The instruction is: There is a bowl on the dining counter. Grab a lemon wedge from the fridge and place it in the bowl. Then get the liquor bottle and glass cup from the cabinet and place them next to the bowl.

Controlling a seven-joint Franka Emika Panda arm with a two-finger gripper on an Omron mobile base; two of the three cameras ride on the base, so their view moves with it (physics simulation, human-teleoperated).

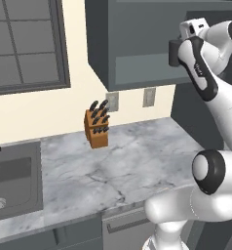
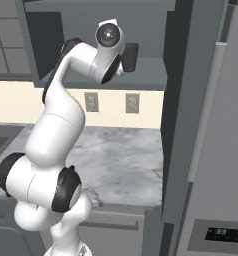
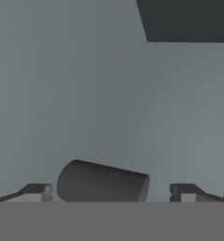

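Marble worktop [image 1: 132, 161] fills the lower half of the left base view, with a knife block [image 1: 97, 124] at centre left and a sink [image 1: 13, 183] at the left edge. At the upper right of that frame the arm is raised high, its hand turned level into the open cabinet [image 1: 137, 44]. In the hand view, the glass cup [image 3: 102, 182] is seen at bottom centre, set between the two fingertips [image 3: 36, 192] of the gripper [image 3: 111, 194], which is spread wide and grips nothing. This placement is judged to prepare a sideways grasp. In the right base view the cup is seen at upper centre on the cabinet shelf [image 2: 148, 72], beside the fridge [image 2: 221, 150] at the right.
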